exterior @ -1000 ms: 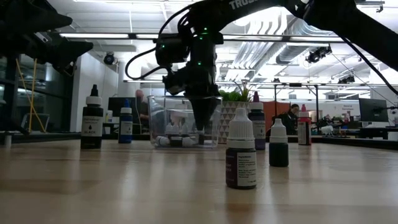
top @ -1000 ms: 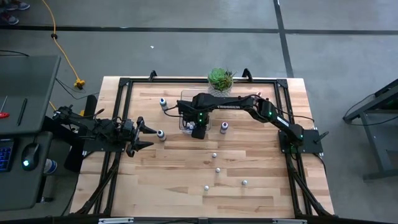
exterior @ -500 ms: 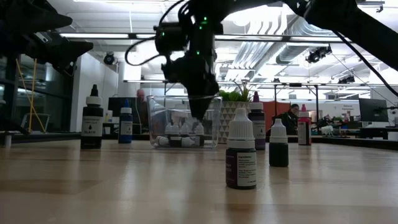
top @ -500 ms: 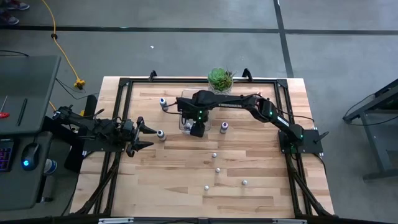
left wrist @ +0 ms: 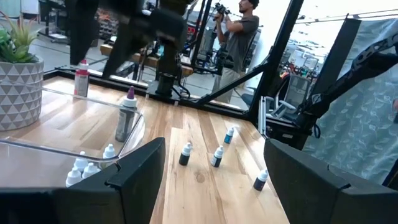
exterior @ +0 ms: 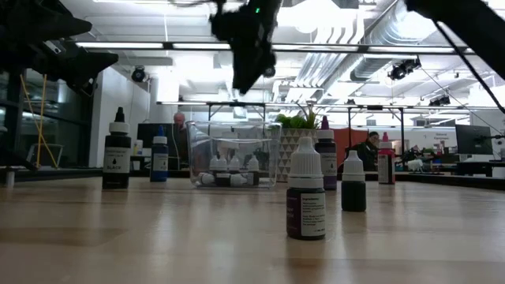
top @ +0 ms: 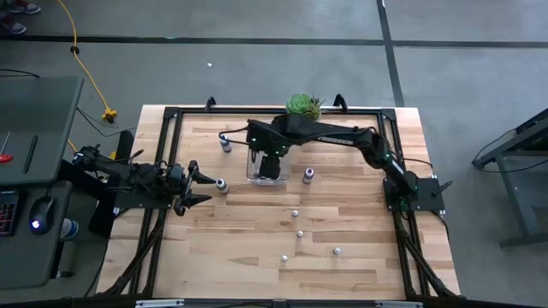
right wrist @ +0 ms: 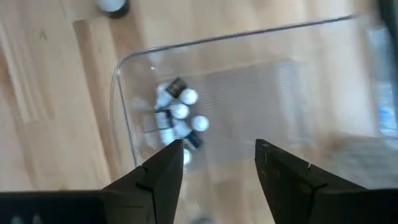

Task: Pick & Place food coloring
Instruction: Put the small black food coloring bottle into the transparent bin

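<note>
Fingers of my right gripper [right wrist: 217, 168] stand apart and hold nothing, hanging above the clear plastic bin [top: 255, 175]. Inside it, a cluster of food coloring bottles [right wrist: 177, 115] lies in one corner on the floor; some rest on their sides with long axes level, caps pointing different ways. Other bottles [exterior: 306, 189] stand upright on the wooden table [top: 342, 274]. My left gripper [top: 205, 188] waits at the table's left edge, fingers spread, empty.

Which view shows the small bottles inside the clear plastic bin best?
Right wrist view: it looks straight down into the clear rectangular plastic bin at the clustered white-capped bottles. The low view shows them through the wall; the left wrist view catches a few caps; the high view hides them under the arm.
</note>
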Controlling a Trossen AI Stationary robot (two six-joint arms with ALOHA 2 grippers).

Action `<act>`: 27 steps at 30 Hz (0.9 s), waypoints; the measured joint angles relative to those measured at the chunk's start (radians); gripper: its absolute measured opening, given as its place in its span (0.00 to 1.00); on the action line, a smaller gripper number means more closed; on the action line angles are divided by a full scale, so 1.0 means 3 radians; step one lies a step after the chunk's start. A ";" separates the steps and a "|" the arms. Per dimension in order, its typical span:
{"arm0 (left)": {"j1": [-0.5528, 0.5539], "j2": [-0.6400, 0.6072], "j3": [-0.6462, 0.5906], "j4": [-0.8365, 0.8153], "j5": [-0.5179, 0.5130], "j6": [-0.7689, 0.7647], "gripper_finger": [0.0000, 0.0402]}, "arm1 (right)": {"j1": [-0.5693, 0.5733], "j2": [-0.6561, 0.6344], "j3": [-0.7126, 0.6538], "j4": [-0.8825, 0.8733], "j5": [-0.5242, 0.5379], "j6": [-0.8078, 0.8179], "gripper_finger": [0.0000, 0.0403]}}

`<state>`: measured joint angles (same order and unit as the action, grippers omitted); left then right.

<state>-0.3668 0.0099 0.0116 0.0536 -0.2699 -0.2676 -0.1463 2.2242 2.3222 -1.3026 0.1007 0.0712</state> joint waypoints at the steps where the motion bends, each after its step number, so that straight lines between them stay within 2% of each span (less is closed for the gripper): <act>1: 0.0000 0.0001 0.0000 0.0000 0.0000 0.0000 0.68 | 0.0020 -0.0057 0.0000 -0.0043 0.0116 0.0009 0.47; 6: 0.0001 0.0000 0.0000 0.0000 0.0001 0.0000 0.68 | 0.0080 -0.0305 -0.0001 -0.0440 0.0463 0.0296 0.47; 11: 0.0000 0.0001 0.0000 0.0000 0.0000 0.0000 0.68 | 0.0183 -0.0457 -0.0001 -0.0914 0.0400 0.0859 0.47; 17: 0.0001 0.0001 0.0000 0.0000 0.0001 0.0000 0.68 | 0.0399 -0.0645 -0.0174 -0.0891 -0.0307 0.1263 0.47; 23: 0.0001 0.0000 0.0000 0.0000 0.0000 0.0000 0.68 | 0.0642 -0.0783 -0.0769 -0.0890 -0.0772 0.1515 0.47; 27: 0.0000 0.0000 0.0000 0.0000 0.0001 0.0000 0.68 | 0.0781 -0.0942 -0.1300 -0.0841 -0.0995 0.2046 0.47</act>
<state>-0.3668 0.0097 0.0116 0.0536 -0.2695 -0.2676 0.0880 1.9416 1.9322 -1.5550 -0.1978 0.6850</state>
